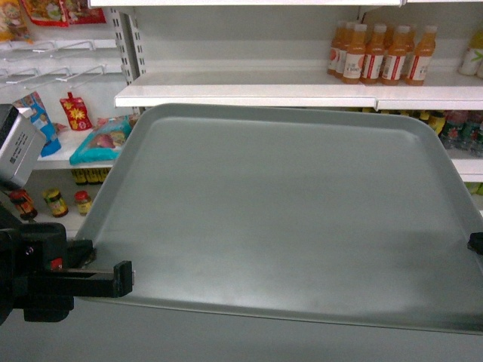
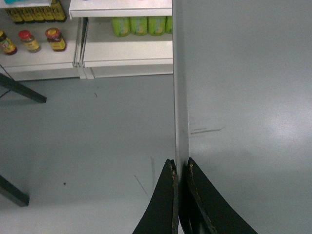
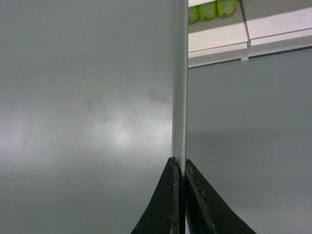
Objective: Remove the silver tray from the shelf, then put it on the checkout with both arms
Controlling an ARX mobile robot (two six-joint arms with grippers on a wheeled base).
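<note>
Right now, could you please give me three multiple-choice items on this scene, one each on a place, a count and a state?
1. Where is the silver tray?
A. Flat on the shelf board
B. Held clear of the shelf, in front of it
C. On the floor

2. How many orange drink bottles stand on the upper right shelf?
A. Two
B. Eight
C. Nine

3. How is the left end effector set?
A. Clamped on the tray's rim
B. Wide open beside the tray
C. Holding a jar

Key: 1 B, the head view shows the tray forward of the shelf edge, gripped at both sides. 2 B, eight caps show. 3 A, both fingers pinch the rim; the right end effector does likewise.
</note>
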